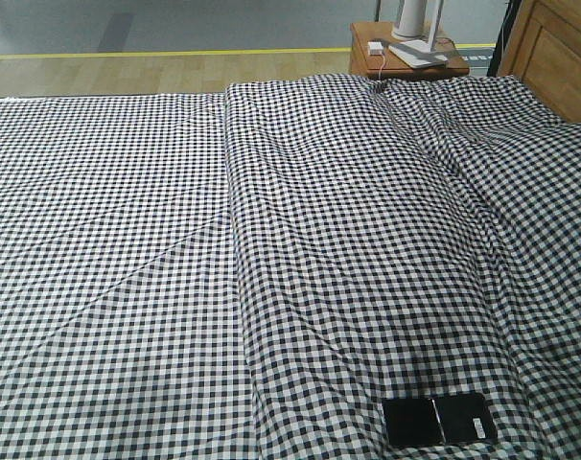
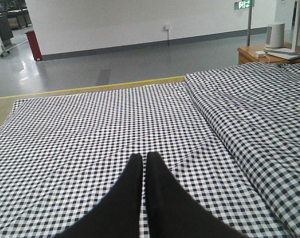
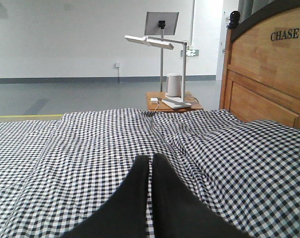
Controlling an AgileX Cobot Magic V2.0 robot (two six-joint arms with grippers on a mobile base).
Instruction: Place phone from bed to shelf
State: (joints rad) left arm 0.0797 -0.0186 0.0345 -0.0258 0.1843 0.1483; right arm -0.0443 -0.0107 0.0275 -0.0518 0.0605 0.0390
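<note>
The phone (image 1: 438,420), a glossy black slab with a crease across its middle and a small white sticker at its right end, lies flat on the bed (image 1: 175,240) near the front edge, right of centre. The bed is covered in wrinkled black-and-white check fabric, and its wooden headboard (image 3: 269,74) rises at the right. My left gripper (image 2: 143,157) is shut with nothing in it, hovering over the left part of the bed. My right gripper (image 3: 150,158) is also shut and empty, over the right part. Neither gripper shows in the front view. The shelf is out of view.
A small reddish-brown bedside table (image 1: 408,59) stands beyond the bed's far right corner, with a white lamp (image 3: 160,44), a white cylinder (image 3: 173,85) and a small white box on it. A raised fold (image 1: 235,192) runs down the fabric. Grey floor (image 2: 115,59) lies beyond.
</note>
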